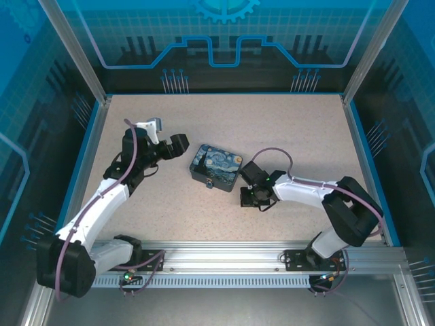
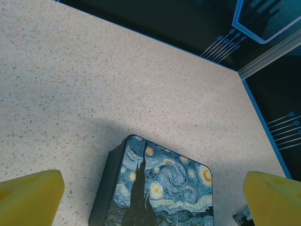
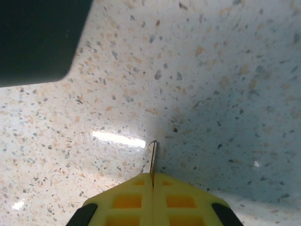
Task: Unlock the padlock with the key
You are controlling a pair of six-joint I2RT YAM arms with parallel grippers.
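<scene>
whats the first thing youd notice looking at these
The swirl-painted blue-and-yellow box in the middle of the speckled table grabs the eye first. Just right of it, the right gripper is shut on a thin key angled toward the table surface; the left gripper hangs open by the box's left side.

The bench (image 1: 285, 129) is a flat cream top with tiny brown and grey speckles and a blue edge around it. A blue-and-yellow swirl-painted rectangular box (image 1: 217, 165) with dark sides lies flat on it, near the middle of the top view and turned a little crooked. In the left wrist view the box (image 2: 164, 188) sits at the bottom middle. In the right wrist view the bench (image 3: 211, 70) shines, with a bright streak left of centre.
</scene>
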